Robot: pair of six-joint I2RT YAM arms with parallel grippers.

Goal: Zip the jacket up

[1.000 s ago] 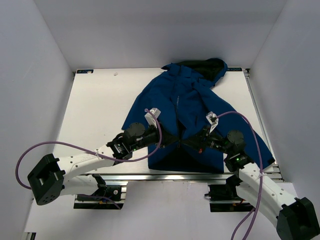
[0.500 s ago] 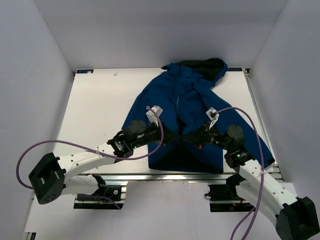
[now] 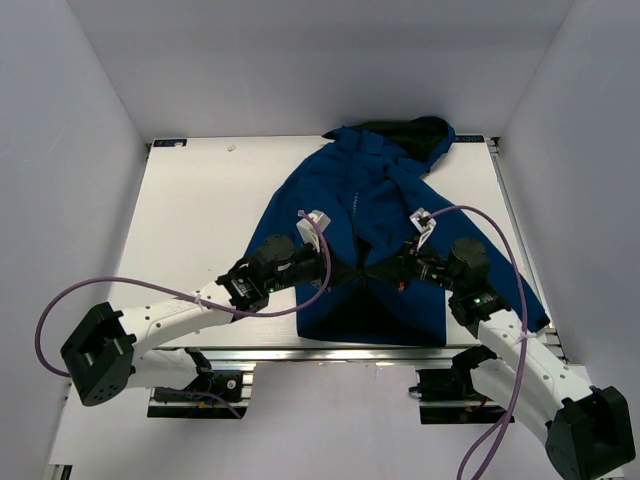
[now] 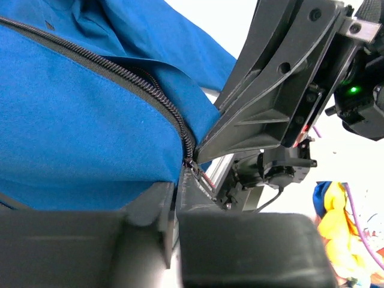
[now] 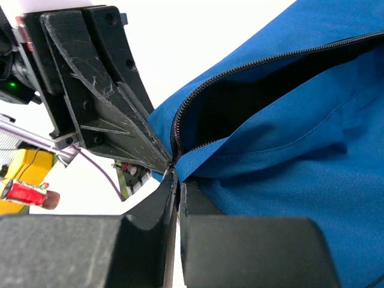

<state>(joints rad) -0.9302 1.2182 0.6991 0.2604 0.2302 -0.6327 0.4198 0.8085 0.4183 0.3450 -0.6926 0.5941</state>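
Observation:
The royal-blue jacket lies flat on the white table, hood at the far edge, front partly open with black lining showing near the hem. My left gripper and right gripper meet tip to tip at the lower front opening. In the left wrist view my left gripper is shut on the jacket at the low end of the dark zipper. In the right wrist view my right gripper is shut on the blue zipper edge. The zipper is open above the pinch.
The jacket's right sleeve reaches toward the table's right edge. The metal rail runs along the near edge under the hem. White walls close in left, right and behind. Purple cables loop off both arms.
The right gripper has shifted a little toward the far side of the table, staying tip to tip with the left one on the jacket front. The jacket's lower front has been drawn slightly with it.

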